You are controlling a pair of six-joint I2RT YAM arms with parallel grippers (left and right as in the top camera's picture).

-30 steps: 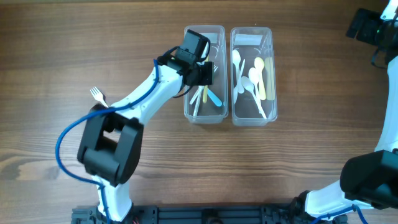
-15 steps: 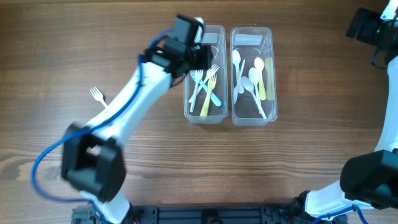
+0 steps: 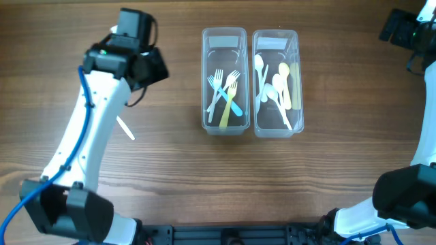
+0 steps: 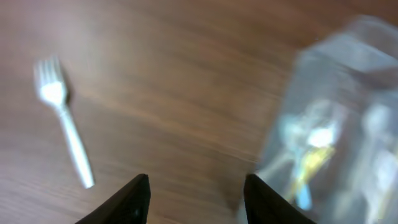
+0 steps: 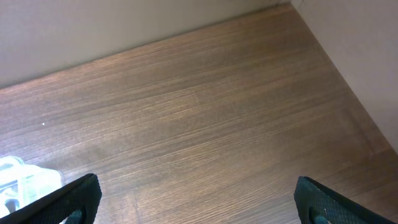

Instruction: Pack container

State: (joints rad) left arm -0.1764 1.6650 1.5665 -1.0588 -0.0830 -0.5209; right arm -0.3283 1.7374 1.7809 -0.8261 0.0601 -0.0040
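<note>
We see the left container (image 3: pixel 223 33) holding white, yellow and blue forks (image 3: pixel 223 102), the right container (image 3: pixel 275 33) spoons (image 3: pixel 278 85). A white fork (image 3: pixel 125 127) lies loose on the desk (image 3: pixel 327 177). Our left end effector (image 4: pixel 196 186), parted and empty, has swung leftward off the containers; the right end effector (image 5: pixel 196 193) gapes empty.

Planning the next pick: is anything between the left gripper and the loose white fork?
Nothing visible does: in the left wrist view, only bare table separates the open left gripper from the white fork.
</note>
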